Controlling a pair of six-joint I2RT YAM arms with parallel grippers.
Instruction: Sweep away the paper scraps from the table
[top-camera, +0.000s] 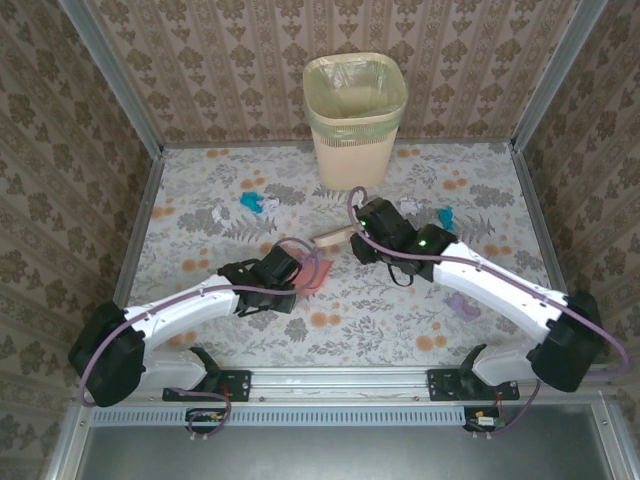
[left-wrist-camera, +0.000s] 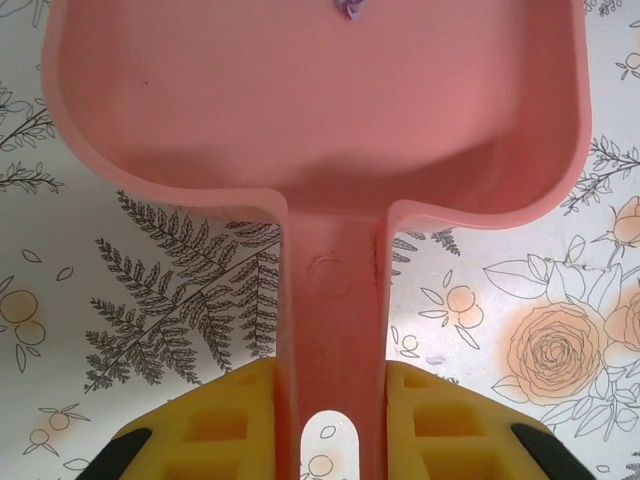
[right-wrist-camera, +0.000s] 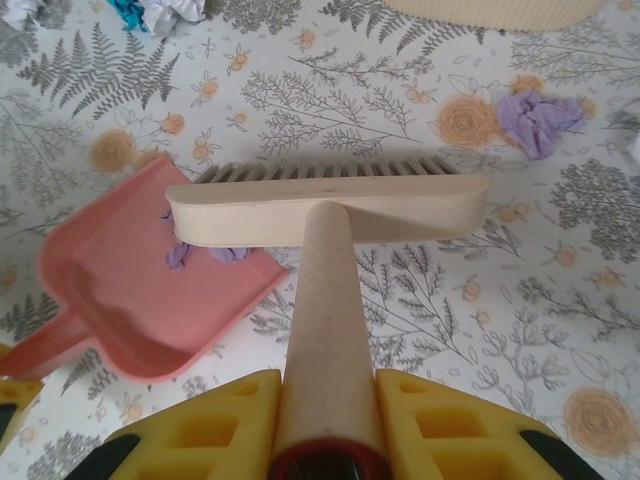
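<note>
Two robot arms work over a flower-printed desk (top-camera: 200, 250) where crumpled paper scraps (top-camera: 260, 203) lie scattered. The left end effector (left-wrist-camera: 332, 425) is clamped narrow on the handle of a pink dustpan (left-wrist-camera: 320, 120), its yellow fingers (left-wrist-camera: 225, 425) pressed against either side of the handle. The pan lies flat on the cloth with its mouth facing away from the arm.

The right end effector (right-wrist-camera: 330, 430) is closed round the pale handle of a cream brush (right-wrist-camera: 325, 205). The bristles point down at the cloth right at the open lip of the pan. A lilac scrap (right-wrist-camera: 185, 250) sits in the pan just inside that lip, partly tucked under the end of the brush head nearest the pan.

A second lilac scrap (right-wrist-camera: 540, 118) lies on the cloth beyond the brush head, well apart from the pan, on the side of a cream waste bin (top-camera: 355, 115). The bin is lined with a pale green bag and stands at the far edge of the desk against the patterned wall.

Seen from above, a teal scrap (top-camera: 250, 200) and a white scrap (top-camera: 268, 204) lie touching each other to the left of the bin, with another white piece (top-camera: 222, 213) near them. A further teal piece (top-camera: 445, 215) lies on the right of the desk, just beyond the right arm's wrist. A third lilac piece (top-camera: 465, 305) rests just beside that arm's forearm, on its near side
</note>
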